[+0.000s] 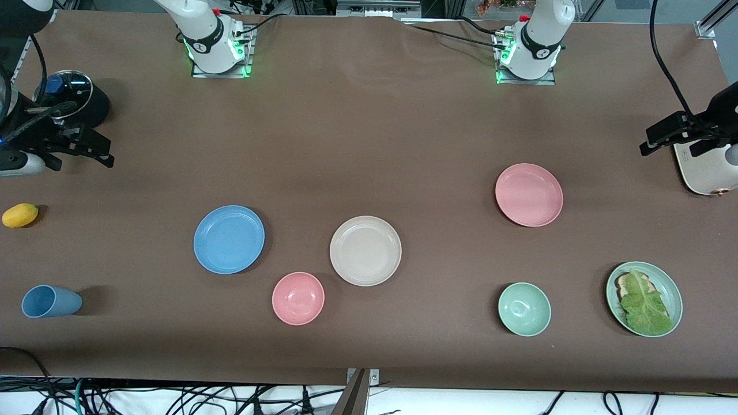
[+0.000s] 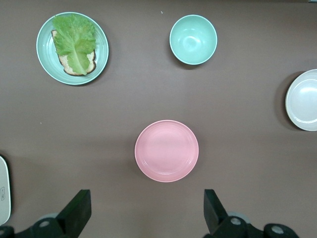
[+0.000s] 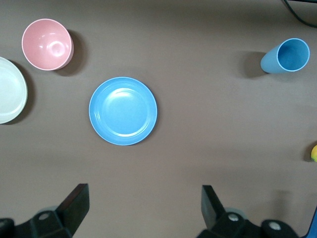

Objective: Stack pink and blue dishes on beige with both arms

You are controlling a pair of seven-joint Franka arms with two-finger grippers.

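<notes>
Since both plates lie untouched, we're at approach: left pincer [image 2: 143, 213] and right pincer [image 3: 143, 210], both spread, must descend onto pink plate [image 2: 167, 150] and blue plate [image 3: 123, 110], then stack on the beige plate [image 1: 365, 250].

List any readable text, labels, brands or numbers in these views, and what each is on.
No text can be read in any view.
Cream toaster at the left arm's end of the table: small dark marks on its top, too small to read.
Round emblems on the arm bases: too small to read.
Pink plate, blue plate, beige plate: unmarked.
</notes>
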